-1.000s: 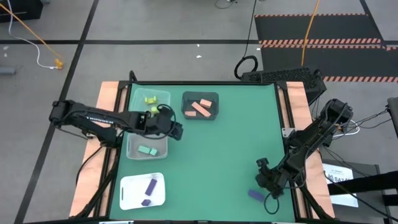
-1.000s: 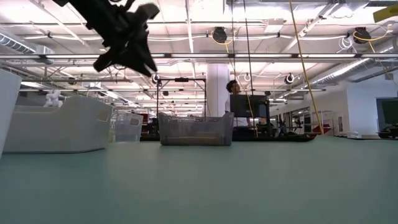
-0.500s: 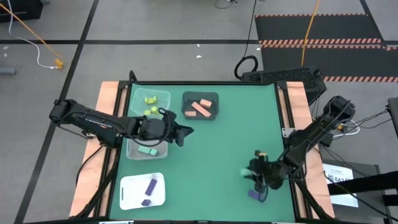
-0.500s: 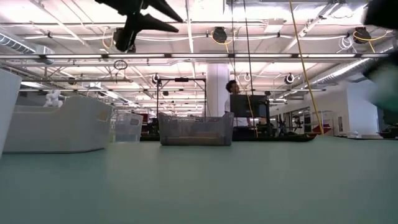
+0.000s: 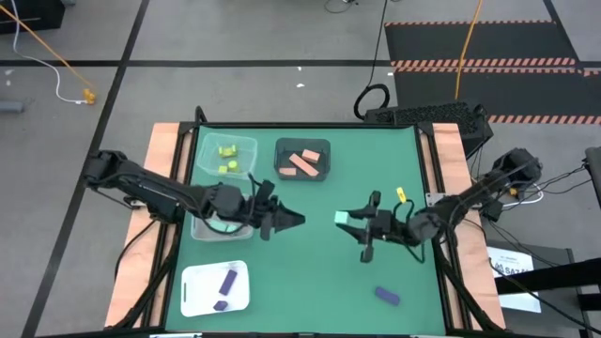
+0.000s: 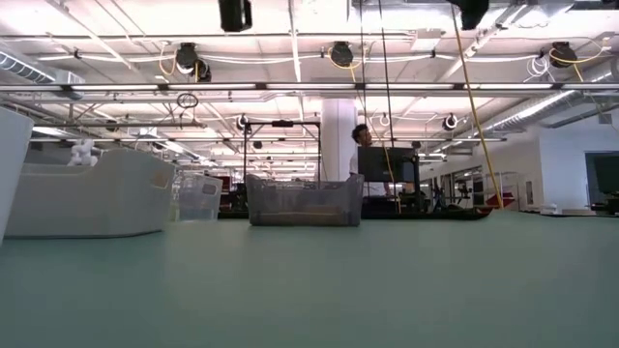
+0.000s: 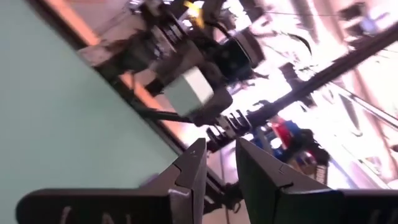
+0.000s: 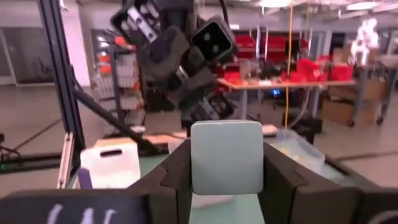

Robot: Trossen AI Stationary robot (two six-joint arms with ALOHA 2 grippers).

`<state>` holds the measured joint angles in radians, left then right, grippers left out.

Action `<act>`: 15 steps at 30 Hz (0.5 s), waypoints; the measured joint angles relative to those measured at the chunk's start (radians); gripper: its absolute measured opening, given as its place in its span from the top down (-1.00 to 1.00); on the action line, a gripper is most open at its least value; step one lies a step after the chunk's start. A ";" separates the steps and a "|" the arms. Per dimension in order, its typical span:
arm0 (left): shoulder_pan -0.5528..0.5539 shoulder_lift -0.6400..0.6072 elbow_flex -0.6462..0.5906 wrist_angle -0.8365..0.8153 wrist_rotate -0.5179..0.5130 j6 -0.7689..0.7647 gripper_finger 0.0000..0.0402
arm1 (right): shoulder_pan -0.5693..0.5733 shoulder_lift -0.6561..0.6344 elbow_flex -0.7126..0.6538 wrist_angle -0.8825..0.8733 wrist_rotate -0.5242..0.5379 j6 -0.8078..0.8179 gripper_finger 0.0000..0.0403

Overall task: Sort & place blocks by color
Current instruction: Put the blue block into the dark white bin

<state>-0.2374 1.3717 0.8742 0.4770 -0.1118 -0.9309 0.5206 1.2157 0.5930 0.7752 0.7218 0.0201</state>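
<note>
My right gripper (image 5: 349, 223) hangs level over the table's middle right, pointing left, shut on a mint-teal block (image 5: 342, 219). My left gripper (image 5: 299, 221) faces it from the left, a short gap away, with its fingers a narrow gap apart and empty. The left wrist view shows that block (image 7: 193, 88) ahead of my left fingers (image 7: 219, 146). A purple block (image 5: 387, 296) lies flat near the table's near right corner. Yellow-green blocks (image 5: 228, 155) sit in a clear bin, salmon blocks (image 5: 302, 161) in a dark bin, purple blocks (image 5: 225, 284) on the white tray. My right gripper pinches the mint-teal block (image 8: 226, 157) between its two fingers (image 8: 174, 168), by two opposite side faces. The fingers lie level, reaching from the table's right. The block is lifted clear of the table and its flat face looks toward my left gripper.
A second clear bin (image 5: 202, 228) lies partly under my left arm. The white tray (image 5: 192, 291) is at the near left corner. In the low view the dark bin (image 6: 305, 200) and the clear bins (image 6: 92, 193) stand far off, with green table before them.
My right gripper has risen from the near right corner beside the purple block, moved toward the table's middle and turned level, pointing left, with the mint-teal block in it. My left gripper has moved from over the bins toward the right and the near edge.
</note>
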 joint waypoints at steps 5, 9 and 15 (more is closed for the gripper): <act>-0.007 0.038 0.000 0.081 0.008 0.031 0.57 | -0.076 0.023 0.000 0.043 -0.111 -0.031 0.44; -0.007 0.069 0.000 0.107 0.009 0.013 0.57 | -0.116 0.054 0.012 0.043 -0.181 -0.035 0.44; 0.003 0.104 0.000 0.122 -0.069 -0.040 0.59 | -0.148 0.098 0.055 0.044 -0.203 -0.085 0.44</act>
<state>-0.2343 1.4756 0.8742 0.5992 -0.1811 -0.9705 0.3725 1.3134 0.6480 0.8191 0.5186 -0.0649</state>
